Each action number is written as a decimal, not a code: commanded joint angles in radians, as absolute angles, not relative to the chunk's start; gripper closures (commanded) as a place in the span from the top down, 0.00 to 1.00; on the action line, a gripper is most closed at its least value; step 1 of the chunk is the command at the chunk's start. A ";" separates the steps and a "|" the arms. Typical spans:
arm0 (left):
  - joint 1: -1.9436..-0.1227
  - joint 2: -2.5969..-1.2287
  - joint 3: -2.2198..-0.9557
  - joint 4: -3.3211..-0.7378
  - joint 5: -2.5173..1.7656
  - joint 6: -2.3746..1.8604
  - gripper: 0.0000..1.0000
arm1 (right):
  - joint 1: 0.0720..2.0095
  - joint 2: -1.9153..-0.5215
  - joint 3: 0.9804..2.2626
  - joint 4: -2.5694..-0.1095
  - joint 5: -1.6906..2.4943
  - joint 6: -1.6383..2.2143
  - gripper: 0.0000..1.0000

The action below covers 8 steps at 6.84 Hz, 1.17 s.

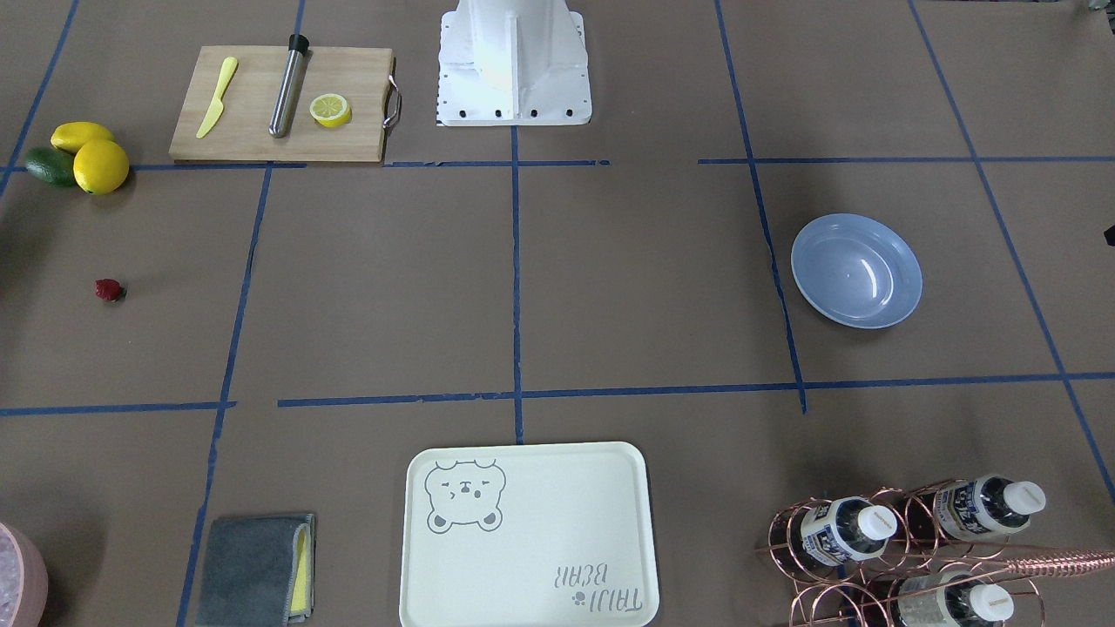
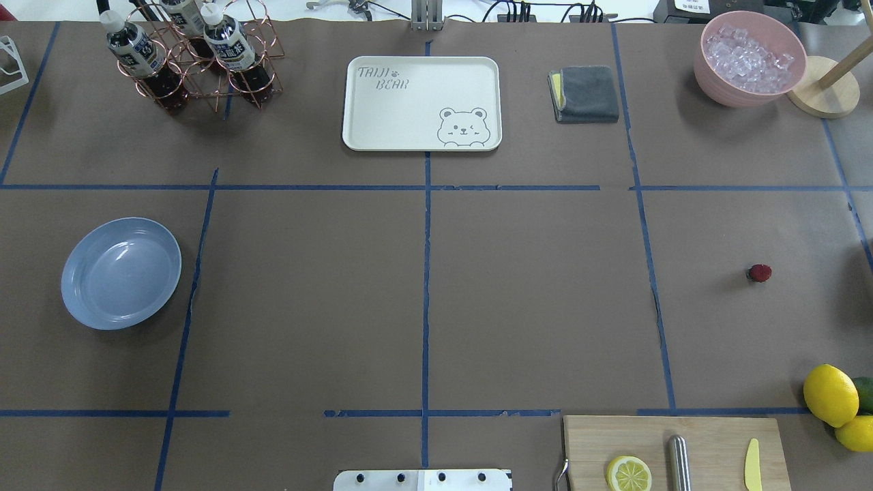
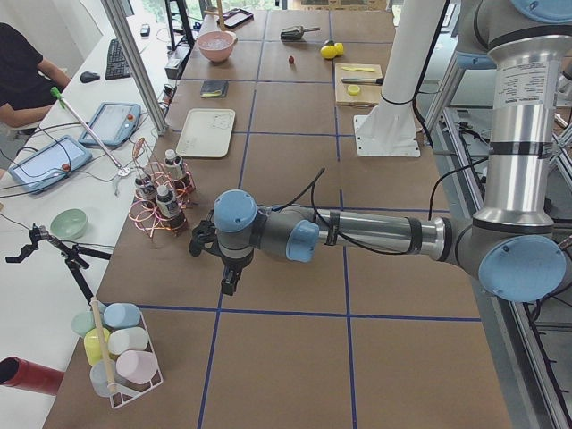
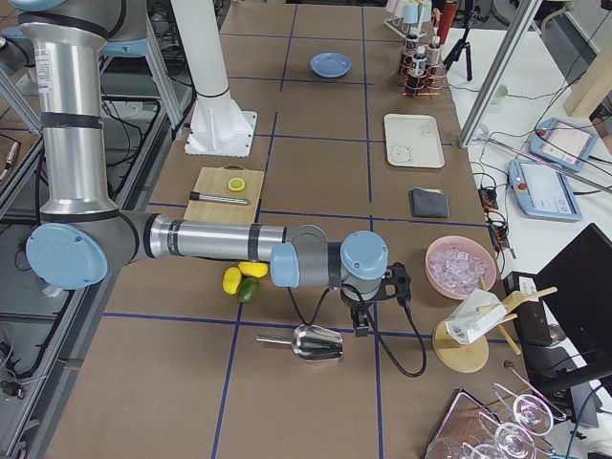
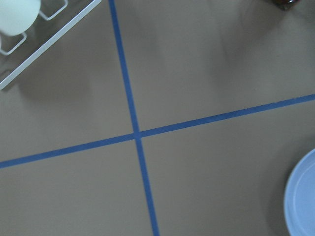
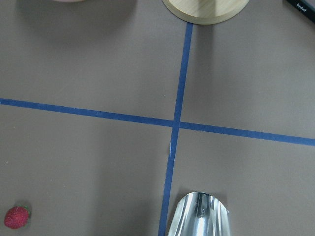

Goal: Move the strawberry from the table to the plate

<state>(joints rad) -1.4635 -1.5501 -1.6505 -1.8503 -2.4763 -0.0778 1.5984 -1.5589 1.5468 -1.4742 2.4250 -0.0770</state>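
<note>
The small dark-red strawberry (image 1: pixel 109 290) (image 2: pixel 759 273) lies alone on the brown table (image 2: pixel 532 286), on the robot's right side. It also shows at the bottom left of the right wrist view (image 6: pixel 17 217). The light-blue plate (image 1: pixel 856 271) (image 2: pixel 121 273) sits with nothing on it on the robot's left side, and its rim (image 5: pixel 301 196) shows in the left wrist view. My left gripper (image 3: pixel 229 282) hangs over the table's left end. My right gripper (image 4: pixel 361 325) hangs over the right end, near a metal scoop. Both show only in the side views, so I cannot tell whether they are open or shut.
A cutting board (image 2: pixel 675 450) holds a lemon half, a metal rod and a yellow knife. Lemons and an avocado (image 1: pixel 83 155) lie beside it. Farther off are a bear tray (image 2: pixel 421 102), a bottle rack (image 2: pixel 191 54), a grey cloth (image 2: pixel 586 93), an ice bowl (image 2: pixel 749 58) and a scoop (image 4: pixel 316 342).
</note>
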 commanded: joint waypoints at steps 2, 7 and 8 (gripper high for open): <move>-1.266 -1.424 -1.649 -2.363 -2.407 -0.588 1.00 | 1.598 -1.557 1.546 -1.474 2.425 -0.075 1.00; -0.910 -1.397 -1.611 -2.546 -2.022 -0.923 0.90 | 1.597 -1.551 1.546 -1.471 2.427 -0.077 1.00; -0.896 -1.400 -1.582 -2.580 -2.020 -0.923 0.87 | 1.597 -1.551 1.546 -1.471 2.427 -0.077 1.00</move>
<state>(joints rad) -0.9285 -1.3951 -1.6146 -2.5459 -2.0458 -0.9102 1.5971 -1.5509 1.5463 -1.4712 2.4262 -0.0768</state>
